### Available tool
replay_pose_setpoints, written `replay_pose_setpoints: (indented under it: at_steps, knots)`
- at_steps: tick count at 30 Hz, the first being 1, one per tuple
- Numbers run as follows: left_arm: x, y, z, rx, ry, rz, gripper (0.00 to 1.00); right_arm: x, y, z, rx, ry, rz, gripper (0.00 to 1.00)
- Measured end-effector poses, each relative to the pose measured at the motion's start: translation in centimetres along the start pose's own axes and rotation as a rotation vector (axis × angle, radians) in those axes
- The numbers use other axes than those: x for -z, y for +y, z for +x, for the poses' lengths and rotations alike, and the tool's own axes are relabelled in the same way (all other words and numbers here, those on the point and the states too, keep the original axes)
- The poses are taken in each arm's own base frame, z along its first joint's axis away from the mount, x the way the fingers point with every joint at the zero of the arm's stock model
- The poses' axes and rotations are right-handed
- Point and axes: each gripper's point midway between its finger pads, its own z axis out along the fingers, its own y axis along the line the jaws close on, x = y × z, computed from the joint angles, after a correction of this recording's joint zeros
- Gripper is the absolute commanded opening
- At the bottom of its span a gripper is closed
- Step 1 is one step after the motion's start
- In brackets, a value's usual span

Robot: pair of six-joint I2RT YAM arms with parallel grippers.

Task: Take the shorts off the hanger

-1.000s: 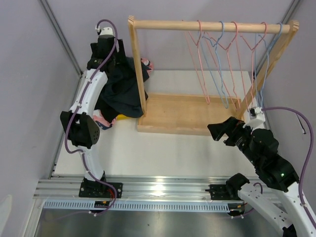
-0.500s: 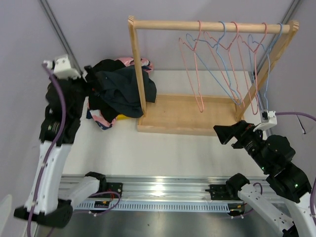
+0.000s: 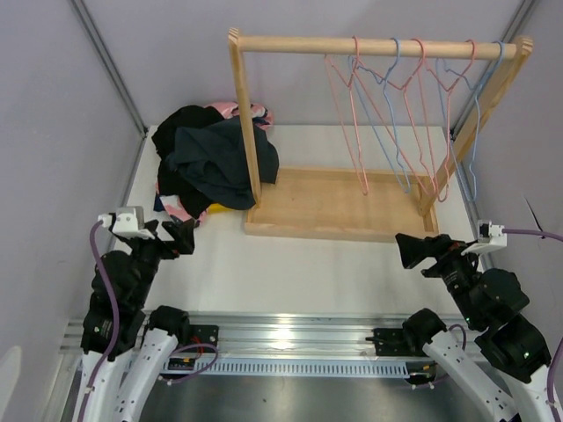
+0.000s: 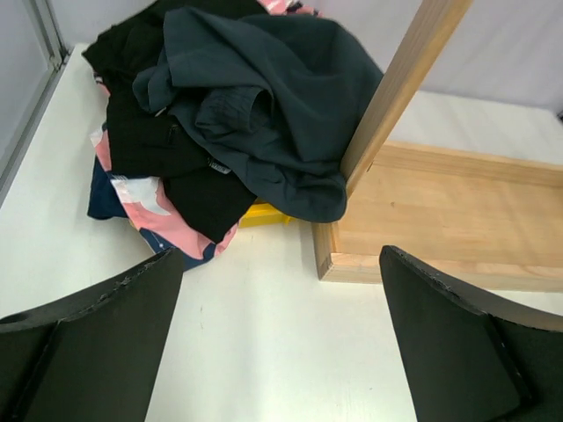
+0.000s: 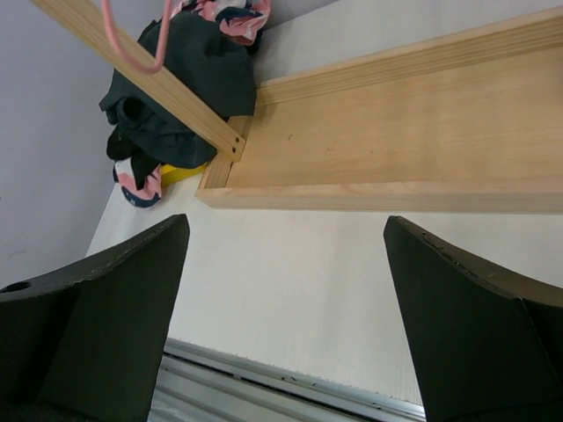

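The shorts lie in a loose pile [image 3: 211, 158] on the table at the back left, beside the wooden rack's left post. In the left wrist view a dark navy pair [image 4: 264, 97] lies on top, with a black pair [image 4: 149, 132] and the pink patterned pair [image 4: 154, 207] under it. The pile also shows in the right wrist view [image 5: 176, 97]. The wire hangers [image 3: 396, 114] on the rail are bare. My left gripper [image 3: 180, 236] [image 4: 283, 255] is open and empty, in front of the pile. My right gripper [image 3: 406, 249] [image 5: 286, 220] is open and empty, in front of the rack's base.
The wooden rack [image 3: 334, 207] stands mid-table, with a flat base board, two posts and a top rail. A yellow object [image 4: 259, 214] sticks out from under the pile. An aluminium rail [image 3: 281, 338] runs along the near edge. Walls close in left and right.
My left arm has swung back from the pile at the back left to the near left, empty. My right gripper has barely moved. The hangers have swung.
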Motion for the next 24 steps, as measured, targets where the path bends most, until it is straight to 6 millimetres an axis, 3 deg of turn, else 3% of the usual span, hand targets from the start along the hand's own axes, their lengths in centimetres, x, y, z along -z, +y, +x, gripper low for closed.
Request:
replay_pose_setpoints:
  at_steps: [5,9,12,16,24]
  knots:
    - [0.9,-0.1,-0.5,0.018,-0.044,0.015,0.99,-0.3,-1.2,-1.0,0.04,-0.042,0.069,1.0]
    - [0.2,-0.6,0.7,0.028,0.018,0.023,0.99,-0.8,-2.2,-1.6,0.069,-0.073,0.132,0.99]
    - [-0.4,-1.6,2.4,0.009,0.085,0.066,0.99,-1.4,-2.7,-1.0,0.079,-0.075,0.147,0.99]
    - [-0.8,-2.9,3.9,-0.014,0.149,0.119,0.99,-1.5,-2.7,0.4,0.114,-0.051,0.1,0.99]
    - [-1.0,-3.1,4.2,-0.018,0.165,0.127,0.99,-0.9,-2.2,-0.3,0.118,-0.091,0.064,0.99]
